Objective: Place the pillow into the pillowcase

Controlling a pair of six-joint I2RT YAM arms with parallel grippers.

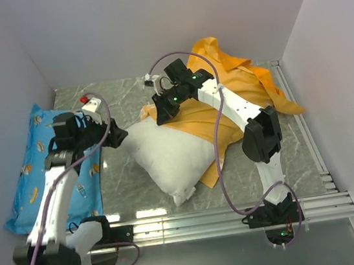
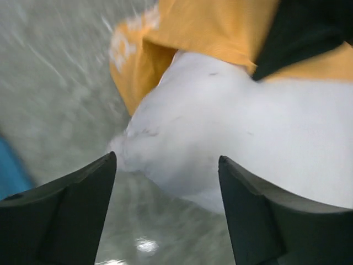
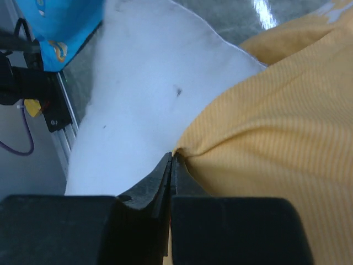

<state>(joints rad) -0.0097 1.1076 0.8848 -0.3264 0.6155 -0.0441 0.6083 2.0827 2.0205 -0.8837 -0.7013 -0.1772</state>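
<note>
The pillow (image 1: 167, 156) is a plump, soft white cushion, faintly smudged, lying in the middle of the grey marbled worktop (image 1: 127, 178). It lies slanted: its bare rounded end points toward the near edge, and its other end goes up and to the right into the pillowcase (image 1: 249, 84). The pillowcase is thin orange ribbed cloth, crumpled and spread toward the far right corner. One layer of it drapes over the pillow's far part, and an orange strip shows under the pillow's near right edge, so that part sits inside the opening while most of the pillow is outside.

My right hand (image 3: 171, 159) is closed tight on the edge of the pillowcase (image 3: 265, 127), right where it meets the pillow (image 3: 138, 94); creases fan out from the tips. My left hand (image 2: 166, 160) gapes wide with nothing in it, and a left corner of the pillow (image 2: 231, 127) is just ahead of it.

A blue patterned cushion (image 1: 36, 151) lies along the left wall.
</note>
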